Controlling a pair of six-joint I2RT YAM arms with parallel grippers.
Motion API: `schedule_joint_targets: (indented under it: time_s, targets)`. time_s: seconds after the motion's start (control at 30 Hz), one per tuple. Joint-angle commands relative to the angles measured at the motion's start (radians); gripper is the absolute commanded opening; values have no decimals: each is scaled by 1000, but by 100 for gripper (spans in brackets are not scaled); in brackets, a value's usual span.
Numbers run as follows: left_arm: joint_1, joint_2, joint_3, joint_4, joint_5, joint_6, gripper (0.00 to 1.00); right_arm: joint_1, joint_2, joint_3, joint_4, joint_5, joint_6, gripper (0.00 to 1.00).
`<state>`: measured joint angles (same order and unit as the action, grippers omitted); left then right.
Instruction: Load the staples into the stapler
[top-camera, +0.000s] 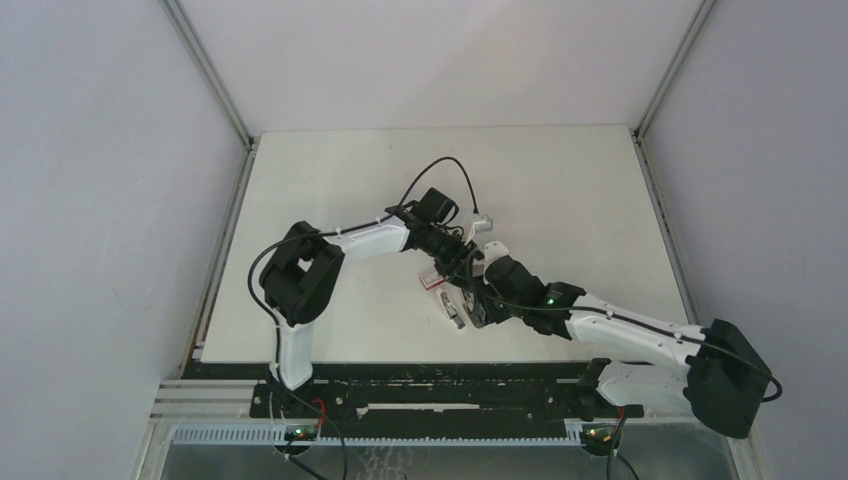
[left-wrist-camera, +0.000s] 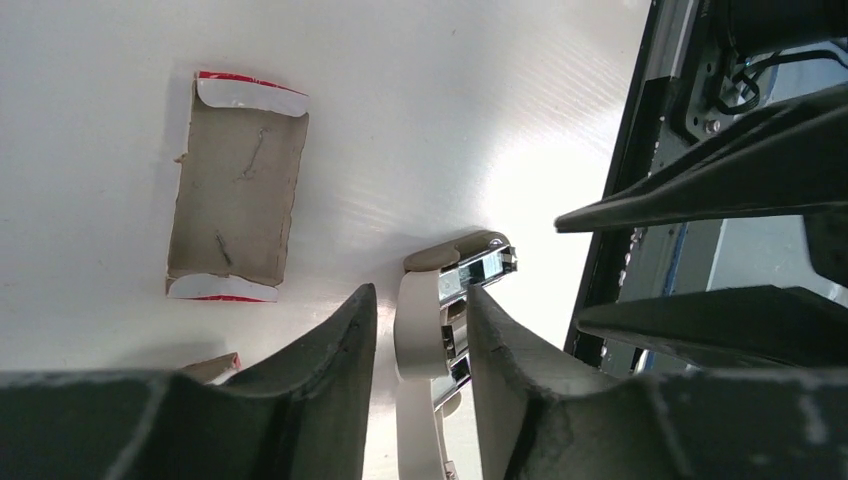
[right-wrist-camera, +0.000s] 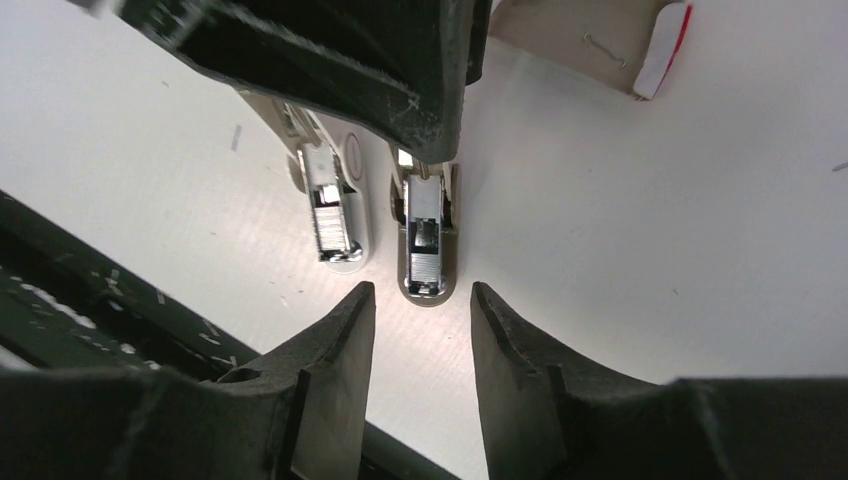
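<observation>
Right wrist view shows two staplers (right-wrist-camera: 425, 240) lying hinged open on the white worktop (right-wrist-camera: 650, 260). A white stapler and a beige one lie side by side, each with a bright metal channel facing up. The right end effector (right-wrist-camera: 421, 292) stands moderately parted with nothing between its fingers, the tips just short of the beige stapler's end. The left end effector (left-wrist-camera: 418, 295) is narrow and straddles the beige stapler; a sliver of worktop shows beside one finger, so it is not clamped. Whether staples sit in either channel I cannot tell. An opened red-and-white cardboard box (left-wrist-camera: 238, 190) lies near the staplers, not touching them.
</observation>
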<state>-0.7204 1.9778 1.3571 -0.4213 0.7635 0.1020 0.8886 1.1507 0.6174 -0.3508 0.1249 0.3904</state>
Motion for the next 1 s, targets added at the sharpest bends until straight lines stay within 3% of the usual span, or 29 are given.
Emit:
schedule_joint_targets:
  time_s: [0.0,0.23,0.57,0.97]
  targets:
    - [2,-45,-9,35,2,-34,46,-22,-97,0,2,24,78,41]
    - [3,-89,-66,85,11,-74,57,-56,-164,-121,99,-31,190,42]
    - [-16,-141,-126,142,46,-115,58,-57,-208,-293,252,-63,384,43]
    - [-64,-166,-170,165,30,-151,58,-66,-200,-346,330,-84,384,37]
